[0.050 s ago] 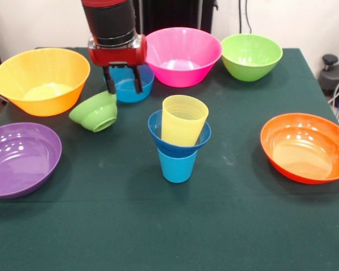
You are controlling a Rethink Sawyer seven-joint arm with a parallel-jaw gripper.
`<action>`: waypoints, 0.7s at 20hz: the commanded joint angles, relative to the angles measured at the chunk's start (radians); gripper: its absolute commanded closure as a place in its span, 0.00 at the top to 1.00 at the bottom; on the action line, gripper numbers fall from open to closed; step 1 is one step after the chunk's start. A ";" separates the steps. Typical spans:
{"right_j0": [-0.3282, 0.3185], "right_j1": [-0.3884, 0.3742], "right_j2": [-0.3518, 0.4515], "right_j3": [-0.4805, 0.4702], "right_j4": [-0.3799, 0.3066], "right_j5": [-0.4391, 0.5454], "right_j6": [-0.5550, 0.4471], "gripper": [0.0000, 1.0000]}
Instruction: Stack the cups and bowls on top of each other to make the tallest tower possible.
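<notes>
I've got the hand (123, 80) hanging open over the light blue bowl (130, 84), lime bowl (95, 112) tipped beside it, yellow cup (183, 119) leaning in the tower (179, 141).

A ribbed translucent yellow cup (184, 119) sat in a dark blue bowl (179, 137) atop a light blue cup (177, 166), ringed by pink (183, 56), lime (251, 56), orange (305, 147), purple (20, 159) and yellow-orange bowls (42, 81) on the dark green worktop (158, 226).

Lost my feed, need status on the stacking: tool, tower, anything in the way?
Tool open, empty, above light blue bowl. Tower: blue cup, dark blue bowl, yellow cup tilted on top. Small green bowl tipped on its side nearby; nothing blocking.
</notes>
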 commanded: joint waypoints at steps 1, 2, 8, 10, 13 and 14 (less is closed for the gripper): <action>0.001 -0.022 -0.052 0.068 -0.043 -0.046 -0.055 1.00; -0.004 -0.033 -0.050 0.079 -0.039 -0.042 -0.056 1.00; 0.007 -0.032 -0.059 0.079 -0.053 -0.060 -0.031 1.00; 0.010 -0.027 -0.061 0.076 -0.056 -0.063 -0.029 1.00; 0.012 -0.035 -0.059 0.084 -0.047 -0.056 -0.032 1.00; 0.012 -0.046 -0.058 0.090 -0.042 -0.052 -0.032 1.00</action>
